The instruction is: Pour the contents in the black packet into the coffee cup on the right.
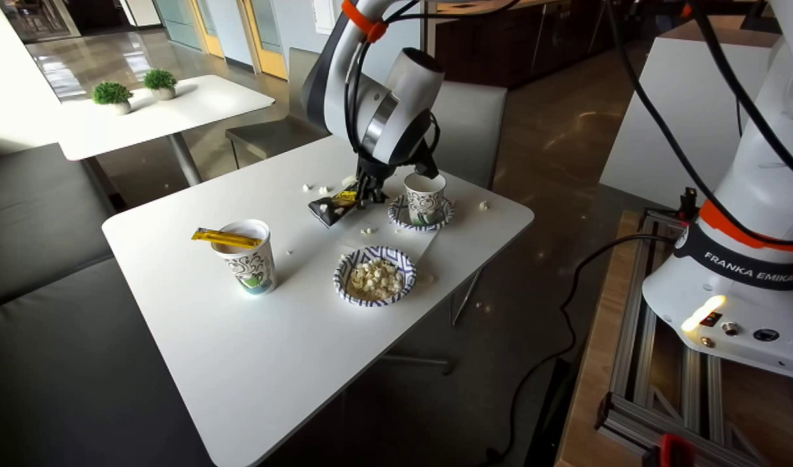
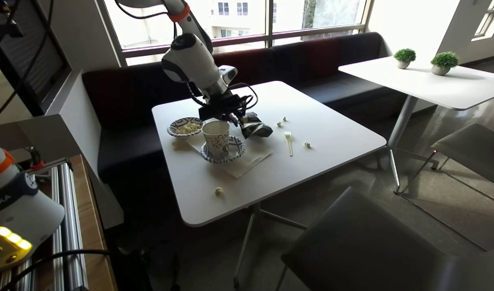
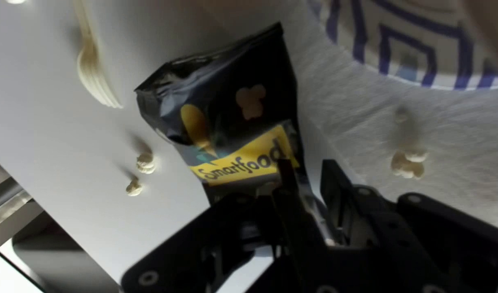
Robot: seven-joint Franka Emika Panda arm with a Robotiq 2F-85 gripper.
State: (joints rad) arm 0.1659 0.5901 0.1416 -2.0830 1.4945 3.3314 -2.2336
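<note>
The black packet (image 1: pixel 332 209), with a yellow band, lies on the table and also shows in an exterior view (image 2: pixel 256 128). My gripper (image 1: pixel 371 194) points down at its near end, low over the table. In the wrist view my gripper (image 3: pixel 308 165) has its fingers apart, with a visible gap. One finger overlaps the packet (image 3: pixel 232 134), and the packet's side edge runs between the fingers; its lower end is hidden. The white patterned coffee cup (image 1: pixel 426 201) stands upright on its saucer (image 1: pixel 401 213) beside the gripper, also in an exterior view (image 2: pixel 217 139).
A blue-patterned bowl of popcorn (image 1: pixel 374 280) stands near the table edge. Another cup (image 1: pixel 252 264) holds a yellow packet (image 1: pixel 231 237). A fork (image 2: pixel 289 143), a napkin (image 2: pixel 253 158) and scattered popcorn (image 2: pixel 218 191) lie around the packet and saucer.
</note>
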